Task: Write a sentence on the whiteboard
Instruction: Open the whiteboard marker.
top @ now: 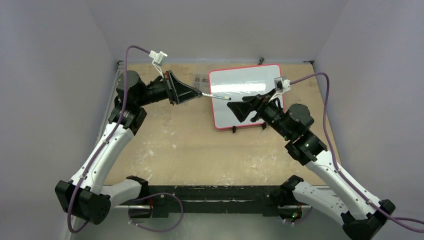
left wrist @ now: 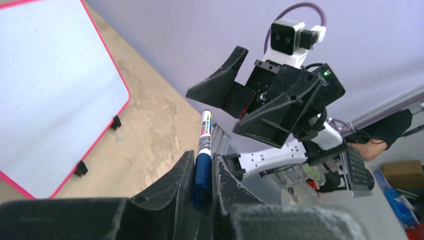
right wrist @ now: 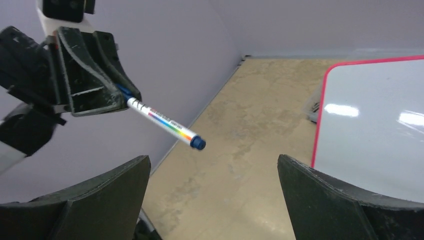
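Observation:
The whiteboard (top: 245, 95), glossy white with a red frame and black feet, lies on the table at the back right. It also shows in the left wrist view (left wrist: 50, 90) and the right wrist view (right wrist: 370, 125). No sentence shows on it; the surface looks blank. My left gripper (top: 200, 93) (left wrist: 202, 157) is shut on the blue end of a white marker (top: 216, 96) (left wrist: 204, 145) (right wrist: 162, 121), held in the air over the board's left edge. The marker's other end points at my right gripper (top: 234, 111) (right wrist: 212, 185), which is open, empty and just short of it.
A small clear packet (top: 201, 80) lies left of the board's top corner. A black clip (top: 261, 61) sits at the back wall. The wooden table (top: 175, 145) is boxed in by purple walls.

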`<state>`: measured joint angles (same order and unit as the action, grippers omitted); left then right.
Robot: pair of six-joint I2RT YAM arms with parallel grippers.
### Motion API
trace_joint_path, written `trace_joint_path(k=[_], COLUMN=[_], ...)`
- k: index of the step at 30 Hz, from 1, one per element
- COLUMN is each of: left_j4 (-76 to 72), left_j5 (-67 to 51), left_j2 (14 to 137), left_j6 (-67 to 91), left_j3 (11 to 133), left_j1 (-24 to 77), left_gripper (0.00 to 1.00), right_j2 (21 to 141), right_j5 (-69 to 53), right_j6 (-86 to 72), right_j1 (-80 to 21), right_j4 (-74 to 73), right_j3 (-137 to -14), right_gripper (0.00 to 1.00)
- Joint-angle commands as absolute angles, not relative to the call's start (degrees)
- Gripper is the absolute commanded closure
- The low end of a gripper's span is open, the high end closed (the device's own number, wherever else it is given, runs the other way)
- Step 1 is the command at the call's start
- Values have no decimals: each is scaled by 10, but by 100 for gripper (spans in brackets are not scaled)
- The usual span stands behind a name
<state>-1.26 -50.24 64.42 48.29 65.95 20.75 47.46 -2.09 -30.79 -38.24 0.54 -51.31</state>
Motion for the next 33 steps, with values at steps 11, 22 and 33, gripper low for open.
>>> trace_joint_path(k=[11,22,33], left_j4=[-390,-358,-289], left_j5=[-576,-537,-510], left_j2=[632,623,617], left_j6=[678,660,627], left_j3=[545,527,533], left_j1=[147,161,186], left_gripper=[100,100,100], right_j2=[514,562,609], right_j5=[-251,-269,-258], right_j6=[-481,-539,-544], right_j1=[-335,-336,-365], right_j4=[230,333,381], right_j3=[-452,-433,-449], right_gripper=[1,1,3])
